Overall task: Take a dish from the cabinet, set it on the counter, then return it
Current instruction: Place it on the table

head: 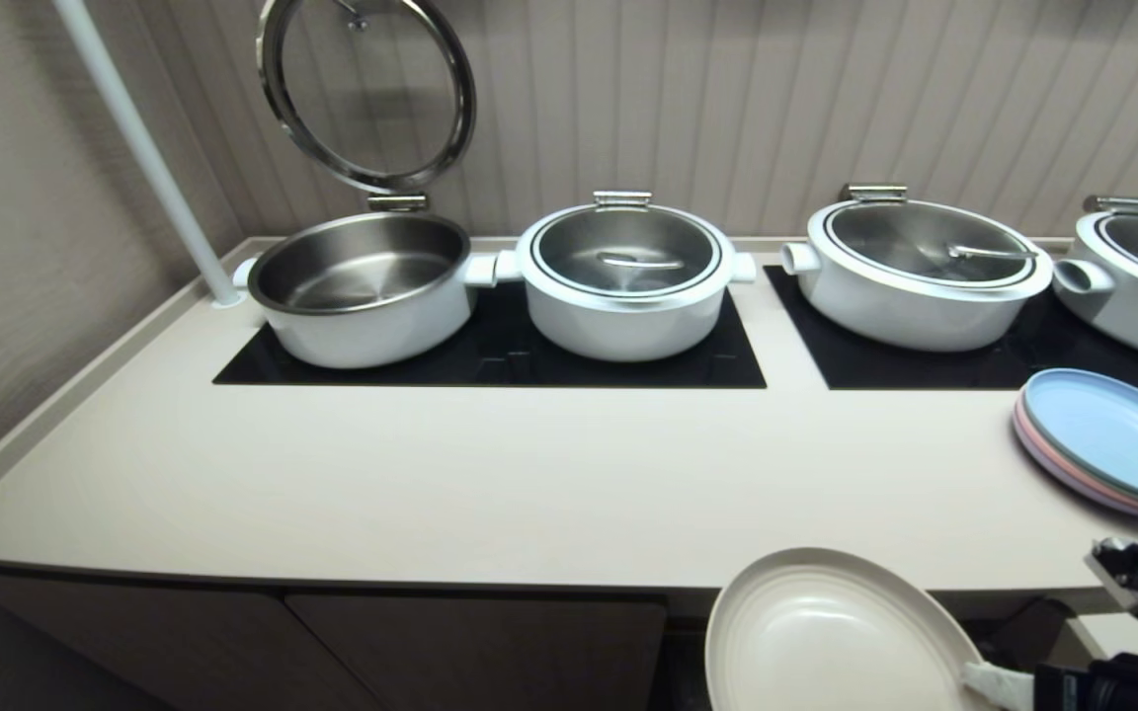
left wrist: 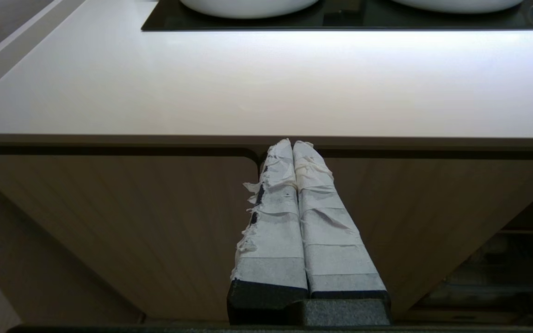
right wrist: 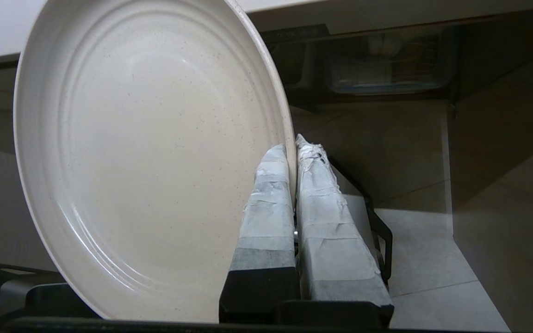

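The smooth cream-beige table [left wrist: 266,83] is washed by overhead glare — the ribbed beige cabinet [left wrist: 109,222] below is left dim, edges bowed.

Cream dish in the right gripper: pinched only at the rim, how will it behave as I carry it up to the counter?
The dish looks rigid, so it shouldn't flex. Its smooth glaze and the right gripper pinching only the rim suggest it could pivot or slip. If ceramic, it would probably chip against the counter edge.

From the head we look forward and down across the tabletop [head: 490,474]. Our left wrist camera faces the cabinet [left wrist: 123,217] front and tabletop edge from low and close. Our right wrist camera sits tight behind the dish [right wrist: 155,157], which the head view shares.
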You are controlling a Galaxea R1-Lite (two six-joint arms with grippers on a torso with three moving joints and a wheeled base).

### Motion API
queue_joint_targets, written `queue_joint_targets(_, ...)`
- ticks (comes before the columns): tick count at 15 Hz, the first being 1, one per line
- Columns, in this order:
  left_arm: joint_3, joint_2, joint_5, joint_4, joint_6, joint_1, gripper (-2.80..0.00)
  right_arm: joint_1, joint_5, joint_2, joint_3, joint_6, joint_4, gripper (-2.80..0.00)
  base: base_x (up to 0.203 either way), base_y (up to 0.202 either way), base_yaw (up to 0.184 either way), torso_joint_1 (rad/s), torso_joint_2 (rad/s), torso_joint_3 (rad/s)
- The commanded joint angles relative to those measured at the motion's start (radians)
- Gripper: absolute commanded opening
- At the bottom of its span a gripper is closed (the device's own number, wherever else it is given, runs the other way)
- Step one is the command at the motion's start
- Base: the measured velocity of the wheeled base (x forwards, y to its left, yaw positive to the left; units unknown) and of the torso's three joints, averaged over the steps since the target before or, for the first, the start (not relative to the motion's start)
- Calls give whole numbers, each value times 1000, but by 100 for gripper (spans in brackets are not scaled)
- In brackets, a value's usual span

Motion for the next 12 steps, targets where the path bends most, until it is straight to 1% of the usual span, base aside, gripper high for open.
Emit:
queue_joint_targets(1, 0, 0, 0, 0, 0, 0, -280, -1, 1, 28, -22, 4, -1, -280, 0, 0, 0, 0, 0, 0)
queue_joint_targets(9, 0, 0, 0, 0, 0, 0, -280, -10, 1, 114, -82, 8, -2, -280, 0, 0, 0, 0, 0, 0)
queue_joint_targets(12, 0, 0, 0, 0, 0, 0, -280, -19, -1, 155, -129, 45, 2, -280, 0, 0, 0, 0, 0, 0)
